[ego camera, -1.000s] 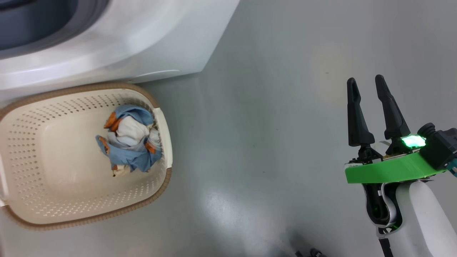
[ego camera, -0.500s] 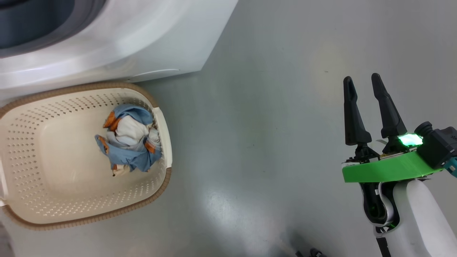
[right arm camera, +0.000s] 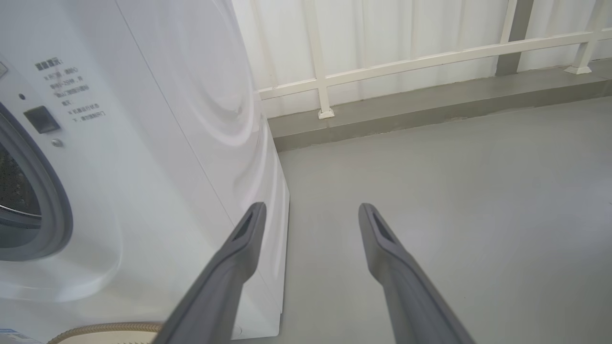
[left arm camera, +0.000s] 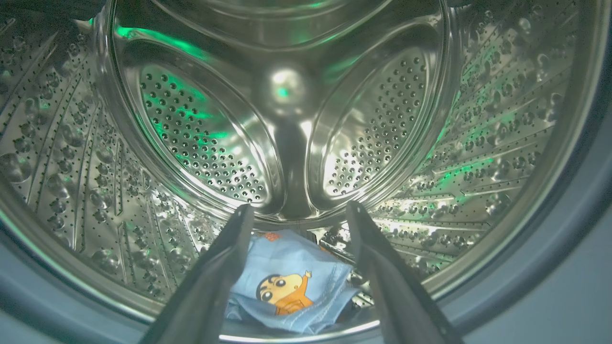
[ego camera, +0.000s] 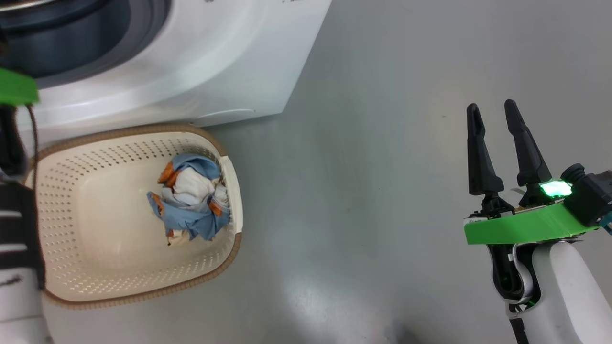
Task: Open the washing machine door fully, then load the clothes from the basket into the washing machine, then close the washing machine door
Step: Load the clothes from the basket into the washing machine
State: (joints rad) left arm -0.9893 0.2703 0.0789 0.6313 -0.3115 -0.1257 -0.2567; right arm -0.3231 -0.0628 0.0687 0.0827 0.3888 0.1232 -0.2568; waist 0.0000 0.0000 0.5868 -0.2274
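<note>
Currently the left gripper (left arm camera: 300,208) is hovering inside the washing machine (ego camera: 215,62) drum (left arm camera: 201,138), fingers released, with one clothes bundle (left arm camera: 287,282) lying on the drum's bottom ahead of them. A second clothes bundle (ego camera: 191,203) is sitting in the basket (ego camera: 95,282). The right gripper (ego camera: 491,106) is hanging over the floor (ego camera: 382,167), fingers spread and empty.

Looking down on a smooth grey floor (ego camera: 373,143), catching a pale glare (ego camera: 311,296) toward the lower middle and carrying a few tiny dark specks. Following that floor in the right wrist view, meeting a raised grey kerb (right arm camera: 430,102) running across the far side. Finding a cream-white railing (right arm camera: 406,66) standing on that kerb, one upright ending in a small foot plate (right arm camera: 326,113). Noting white ribbed panelling (right arm camera: 382,28) rising just behind the railing, and a darker grey post (right arm camera: 512,38) standing toward the upper right.
</note>
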